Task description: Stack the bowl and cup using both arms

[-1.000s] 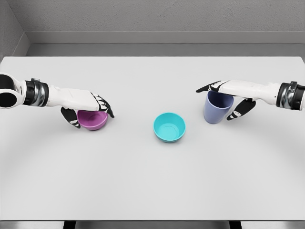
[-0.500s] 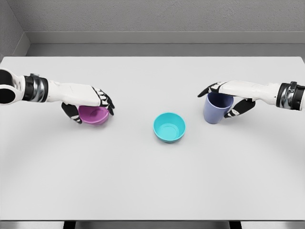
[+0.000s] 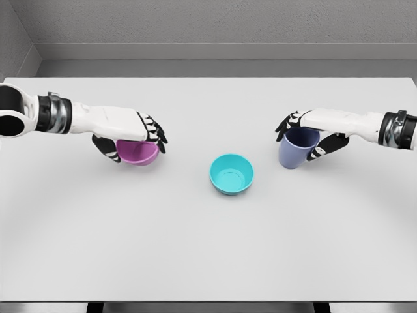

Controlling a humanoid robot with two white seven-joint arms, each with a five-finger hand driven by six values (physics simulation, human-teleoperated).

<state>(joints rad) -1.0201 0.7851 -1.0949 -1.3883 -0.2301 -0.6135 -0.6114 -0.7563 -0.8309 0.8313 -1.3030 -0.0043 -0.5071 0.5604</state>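
On my white table (image 3: 208, 261), left hand (image 3: 130, 130) gripping purple bowl (image 3: 138, 152), right hand (image 3: 313, 127) clasping blue cup (image 3: 296, 149), teal bowl (image 3: 231, 174) between.

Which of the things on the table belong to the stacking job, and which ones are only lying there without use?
Part of the job:
- pink bowl, grasped by the left hand
- blue cup, grasped by the right hand
- teal bowl, standing free in the middle, probably the base of the stack

Only lying about:
- nothing; apart from these, only the white table shows
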